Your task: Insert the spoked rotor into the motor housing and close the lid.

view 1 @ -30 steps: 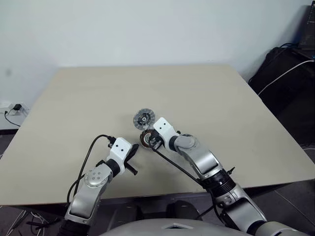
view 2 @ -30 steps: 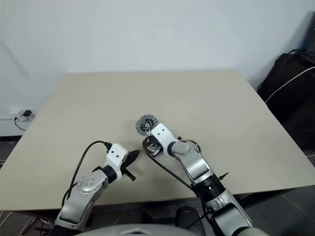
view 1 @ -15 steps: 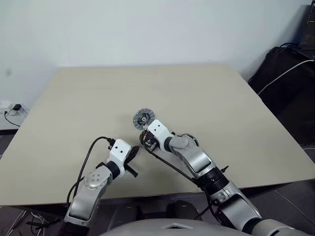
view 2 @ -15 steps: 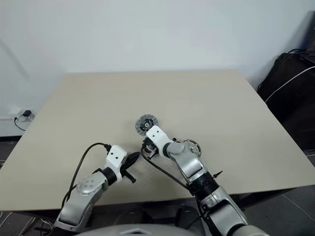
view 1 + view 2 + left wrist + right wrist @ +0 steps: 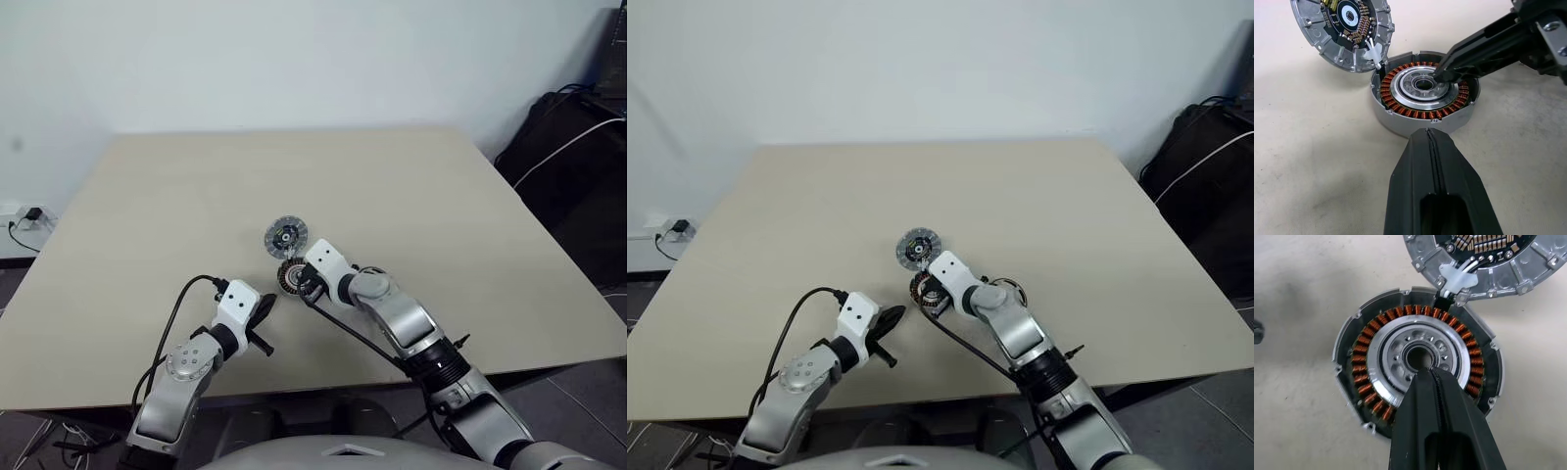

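The motor housing (image 5: 1400, 122) is a grey cup with copper windings around a pale centre, and it sits on the table near the front. My right gripper (image 5: 1425, 373) is shut, its tip resting on the pale centre ring at the edge of the middle hole, with nothing held. The lid (image 5: 285, 236) lies flat just behind the housing, dark centre and radial lines up, and a white connector (image 5: 1373, 53) joins it to the housing's rim. My left gripper (image 5: 1426, 132) is shut and empty, its tip just short of the housing's outer wall. The spoked rotor (image 5: 1011, 290) lies on the table beside my right wrist.
The beige table (image 5: 441, 196) stretches wide behind and to both sides of the parts. A black cable (image 5: 176, 308) loops from my left wrist over the table's front. Dark bags and cables (image 5: 578, 147) lie off the table at the right.
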